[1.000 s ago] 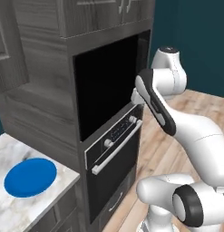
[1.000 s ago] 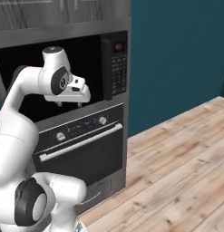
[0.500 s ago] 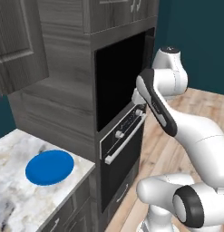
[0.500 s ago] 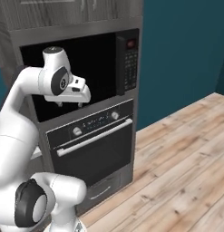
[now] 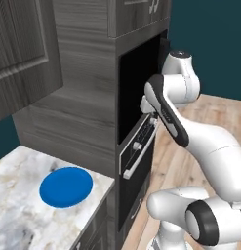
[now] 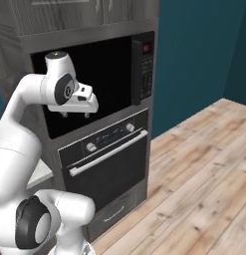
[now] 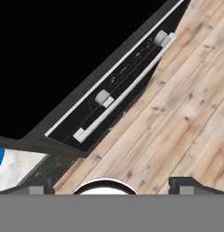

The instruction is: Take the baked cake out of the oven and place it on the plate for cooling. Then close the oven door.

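White two-finger gripper (image 6: 74, 114) hangs spread and empty above the dark drop-down oven door (image 6: 108, 172), likely lining up on its long silver bar handle (image 6: 108, 152) just below.

My arm: glossy white rounded links, dark grey joint rings, fat white base housing at 6 o'clock. Gripper (image 6: 74, 114) white-bodied, two short dark fingertips.

Blue plate (image 5: 66, 187); black oven (image 6: 107, 167), silver handle (image 6: 108, 152); marbled white counter (image 5: 24, 219).
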